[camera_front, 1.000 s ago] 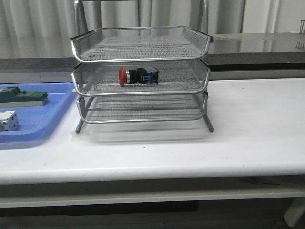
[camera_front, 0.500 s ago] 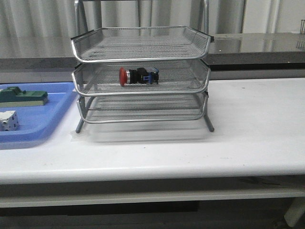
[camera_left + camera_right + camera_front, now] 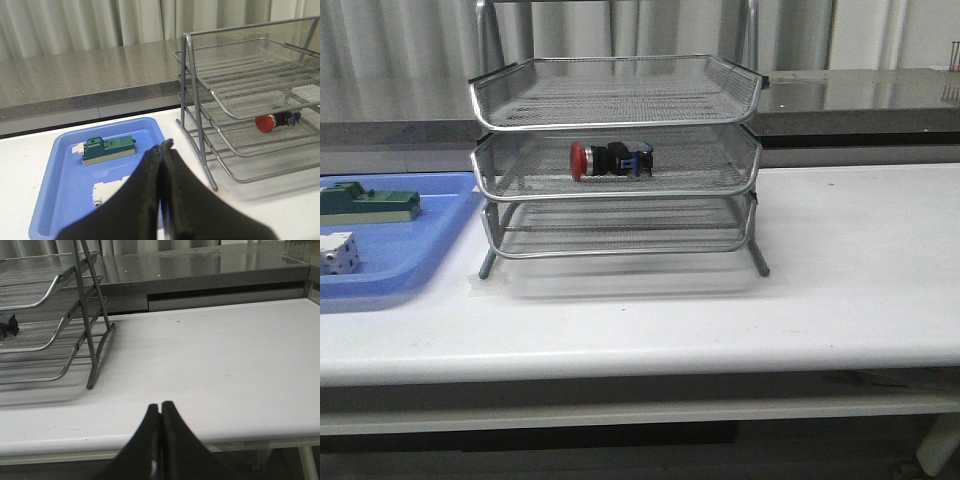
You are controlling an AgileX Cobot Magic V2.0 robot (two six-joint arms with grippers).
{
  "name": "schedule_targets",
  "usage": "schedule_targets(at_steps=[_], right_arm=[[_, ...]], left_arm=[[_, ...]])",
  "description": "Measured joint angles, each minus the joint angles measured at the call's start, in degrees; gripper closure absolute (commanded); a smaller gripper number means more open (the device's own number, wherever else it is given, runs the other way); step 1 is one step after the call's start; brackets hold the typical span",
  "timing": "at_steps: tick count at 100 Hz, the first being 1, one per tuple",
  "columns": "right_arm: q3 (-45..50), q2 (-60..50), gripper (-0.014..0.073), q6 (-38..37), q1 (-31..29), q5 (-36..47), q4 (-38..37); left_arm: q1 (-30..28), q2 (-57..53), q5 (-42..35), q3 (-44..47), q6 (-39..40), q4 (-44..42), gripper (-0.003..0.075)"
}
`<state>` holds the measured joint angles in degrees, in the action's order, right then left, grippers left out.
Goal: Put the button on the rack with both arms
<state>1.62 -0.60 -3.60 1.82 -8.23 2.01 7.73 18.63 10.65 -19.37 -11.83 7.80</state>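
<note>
One white counter [image 3: 860, 290] carries everything, and behind it runs one grey stone ledge [image 3: 880, 95] in front of pale curtains.

One rack [image 3: 615, 165] stands on the counter, a silver wire-mesh frame with three tiers stacked one above another and splayed legs at the front. The top and bottom tiers hold nothing that can be seen.

One blue tray [image 3: 395, 265] lies on the counter just beside the rack, on the robot's left. Two things lie in it: one green block [image 3: 368, 203] toward the far side, and one white block [image 3: 338, 252] nearer the front, apart from the green one.

Two end effectors show, each only in its own wrist view; neither appears in the front view. The left end effector [image 3: 161, 150] is clenched, its two black fingers pressed together with nothing between them, held above the counter's near edge over the blue tray, with the rack off to one side. The right end effector [image 3: 160, 412] is likewise clenched and empty, its two fingers meeting at the tips, held over bare counter with the rack's leg well apart from it.

One button [image 3: 608, 159] lies on its side in the middle tier of the rack, toward the tier's left half, red head pointing to the robot's left and blue end to the right. It rests on the mesh, clear of both end effectors.
</note>
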Motion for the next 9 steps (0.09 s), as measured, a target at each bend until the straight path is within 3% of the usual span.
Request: schedule_targets(at_steps=[9], right_arm=[[0.0,0.0,0.0654,0.0,0.0,0.0,0.0]], left_arm=[[0.0,0.0,0.0,0.0,0.0,0.0,0.0741]])
